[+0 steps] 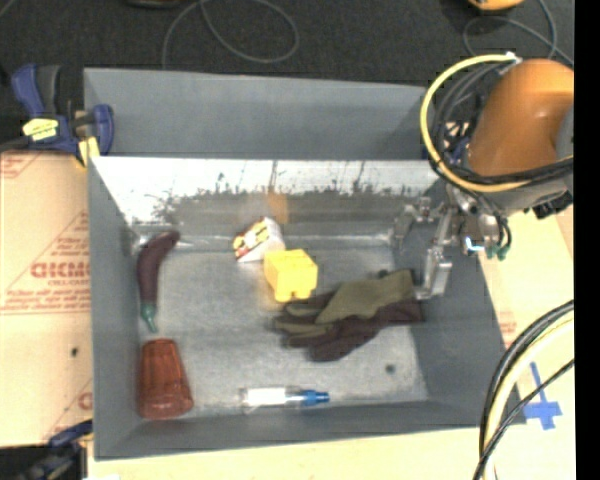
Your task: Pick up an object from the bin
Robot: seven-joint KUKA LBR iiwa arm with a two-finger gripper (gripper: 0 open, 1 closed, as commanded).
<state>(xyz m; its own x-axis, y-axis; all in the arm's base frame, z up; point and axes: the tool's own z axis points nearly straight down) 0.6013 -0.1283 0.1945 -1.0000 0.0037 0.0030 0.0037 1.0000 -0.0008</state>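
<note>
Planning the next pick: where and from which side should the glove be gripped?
Probably from straight above, on the glove, pinching the bunched olive fold at its end nearest the hand. That part stands up crumpled, while the dark part lies flat and the yellow block crowds its far side.

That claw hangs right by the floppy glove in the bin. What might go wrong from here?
1. The gripper is at the right end of the dark glove; a limp glove may bunch up or slip out rather than lift cleanly.
2. The glove's other end lies right by the yellow block, so a lift might drag or tip that block.
3. The gripper is close to the bin's right wall and might scrape it.
</note>
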